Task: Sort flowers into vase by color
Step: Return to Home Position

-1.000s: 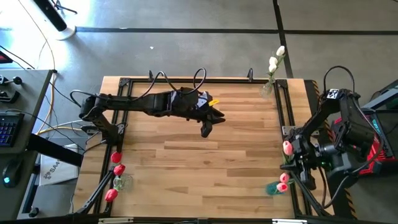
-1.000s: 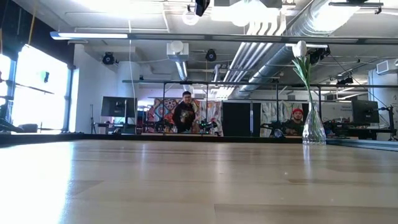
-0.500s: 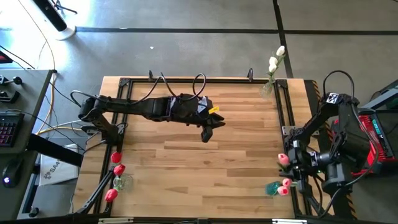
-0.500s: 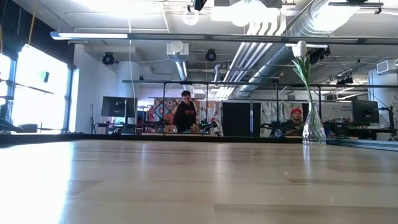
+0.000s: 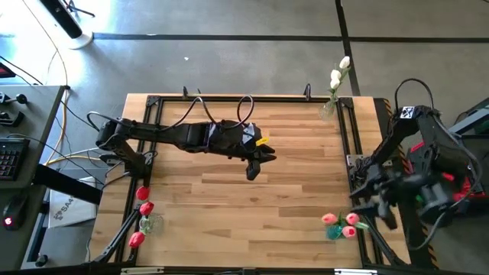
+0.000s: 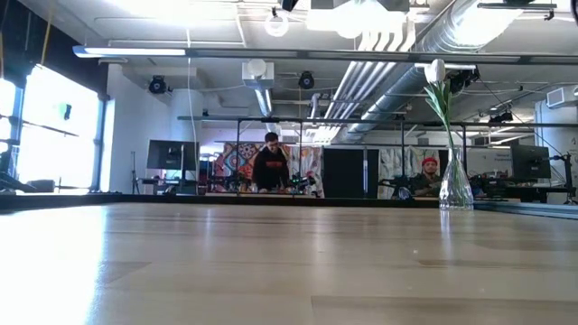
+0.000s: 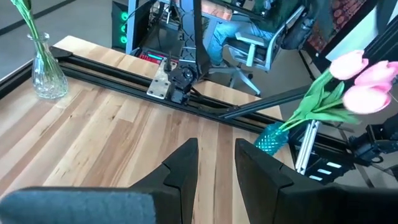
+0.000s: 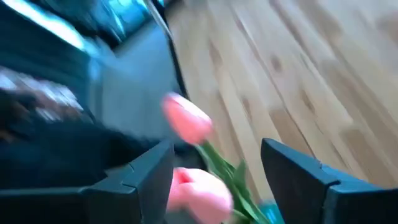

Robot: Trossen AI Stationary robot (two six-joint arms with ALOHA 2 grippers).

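Three pink tulips (image 5: 341, 222) stand with their stems in a small teal vase (image 7: 270, 138) at the table's near right corner. White tulips (image 5: 339, 72) stand in a clear vase (image 5: 328, 109) at the far right corner. Red tulips (image 5: 142, 208) stand in a clear vase (image 5: 147, 224) at the near left. My right gripper (image 5: 373, 205) hangs open just right of the pink tulips (image 8: 186, 119), which show beyond its spread fingers without touching them. My left gripper (image 5: 252, 169) hovers over the table's middle, slightly open with nothing between its fingers (image 7: 186, 163).
Black rails (image 5: 350, 145) frame the wooden table top. The white tulip's vase (image 6: 454, 185) shows at the far right in the low view. One person stands and another sits at desks in the room beyond the table. Bare wood (image 5: 298, 191) lies between the two grippers.
My right gripper has carried a pink tulip toward the near edge to the teal vase, then opened. The tulip now stands in the vase with the other two, apart from the gripper. My left gripper has drifted slightly toward the near edge.
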